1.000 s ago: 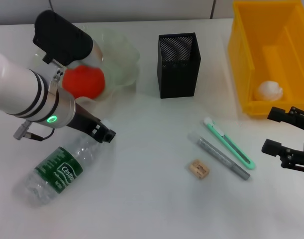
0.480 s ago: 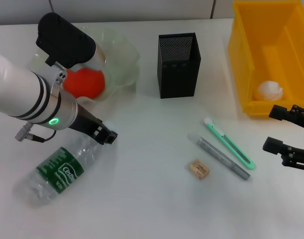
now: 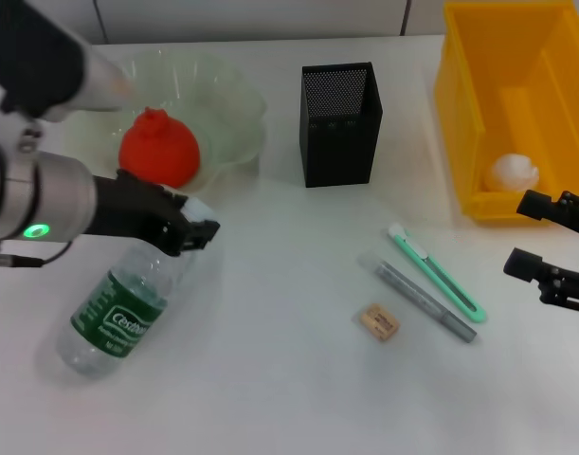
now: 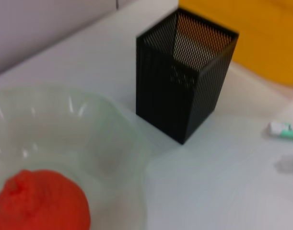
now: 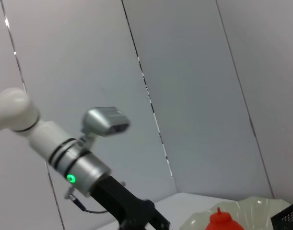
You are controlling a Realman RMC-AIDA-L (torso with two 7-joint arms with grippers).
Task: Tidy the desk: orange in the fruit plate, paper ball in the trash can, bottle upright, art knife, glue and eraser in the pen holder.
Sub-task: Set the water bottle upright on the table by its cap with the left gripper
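Note:
My left gripper [image 3: 189, 227] is shut on the neck of the clear bottle [image 3: 118, 308] with a green label. The bottle lies tilted on the table, cap end raised toward the plate. The orange [image 3: 158, 150] sits in the clear fruit plate [image 3: 234, 114]; it also shows in the left wrist view [image 4: 38, 201]. The black mesh pen holder [image 3: 338, 123] stands at the middle back. The green art knife [image 3: 436, 270], grey glue stick [image 3: 417, 296] and eraser [image 3: 377, 322] lie on the table right of centre. The paper ball [image 3: 513, 172] is in the yellow bin [image 3: 469, 114]. My right gripper [image 3: 537, 235] is open, empty, at the right edge.
The pen holder [image 4: 184, 72] stands close beside the plate's rim [image 4: 132, 143] in the left wrist view. The yellow bin fills the back right corner. The right wrist view shows my left arm [image 5: 74, 158] against a grey wall.
My left arm has risen and lifted the bottle's neck; the bottle has pivoted from lying slantwise to standing steeper. The orange is now uncovered. The right gripper has barely moved.

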